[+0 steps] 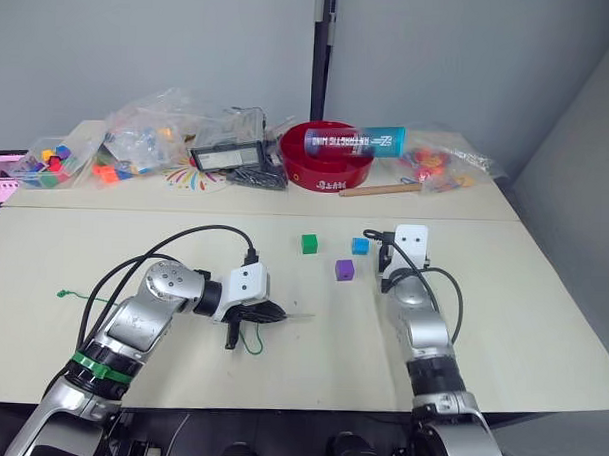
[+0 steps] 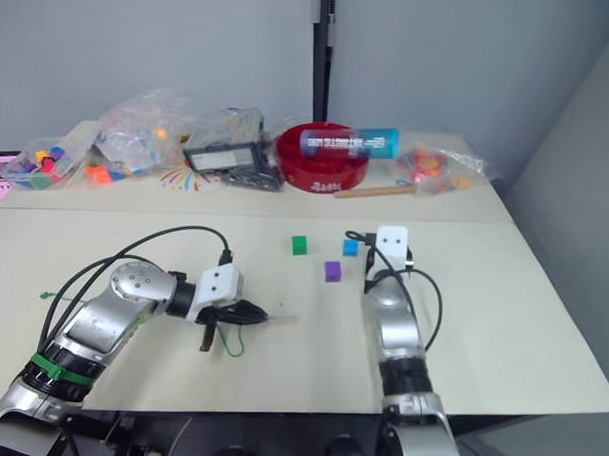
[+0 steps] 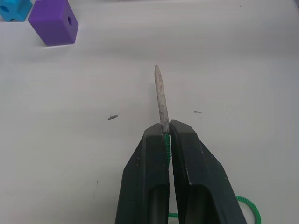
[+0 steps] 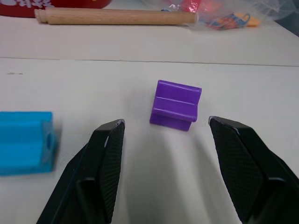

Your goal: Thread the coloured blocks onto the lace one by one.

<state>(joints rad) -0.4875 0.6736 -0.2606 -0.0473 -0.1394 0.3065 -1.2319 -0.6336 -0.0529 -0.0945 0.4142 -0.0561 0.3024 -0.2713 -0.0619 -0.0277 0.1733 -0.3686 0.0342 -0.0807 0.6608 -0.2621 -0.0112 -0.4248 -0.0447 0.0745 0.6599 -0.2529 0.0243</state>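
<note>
beige table (image 1: 542, 296) against grey wall (image 1: 141, 52)

lab or test room, plain grey walls (image 1: 141, 52), pale worktable (image 1: 541, 326), bagged toy parts (image 1: 148, 132)

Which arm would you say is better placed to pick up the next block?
Right. The right tool is open, with a purple block just ahead of its fingertips, while the left tool is shut on the lace.
</note>
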